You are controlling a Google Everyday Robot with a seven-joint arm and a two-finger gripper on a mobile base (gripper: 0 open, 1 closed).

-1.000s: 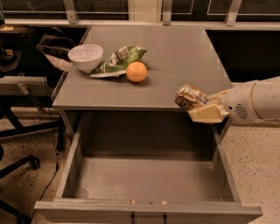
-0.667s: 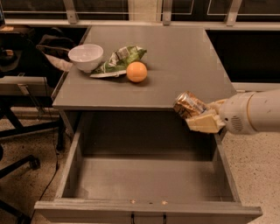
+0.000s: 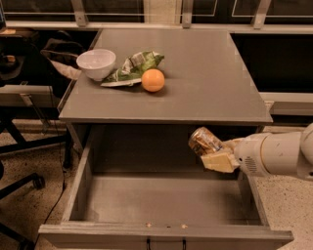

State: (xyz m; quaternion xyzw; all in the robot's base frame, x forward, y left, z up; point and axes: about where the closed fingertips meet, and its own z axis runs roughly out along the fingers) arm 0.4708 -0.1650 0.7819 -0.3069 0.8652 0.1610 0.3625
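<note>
My gripper (image 3: 213, 150) comes in from the right on a white arm (image 3: 279, 155) and is shut on a brown, shiny can-like object (image 3: 204, 141). It holds the object over the right side of the open grey drawer (image 3: 161, 200), just below the table's front edge. The drawer's inside shows nothing in it. On the tabletop (image 3: 205, 78) at the back left lie an orange (image 3: 153, 80), a green chip bag (image 3: 133, 68) and a white bowl (image 3: 96, 63).
A chair base with a castor (image 3: 29, 183) stands on the floor at the left. Dark window frames (image 3: 156, 10) run along the back. A grey ledge (image 3: 288, 103) lies to the right of the table.
My gripper has moved down and left with the brown object, from level with the table's front edge to a spot over the open drawer.
</note>
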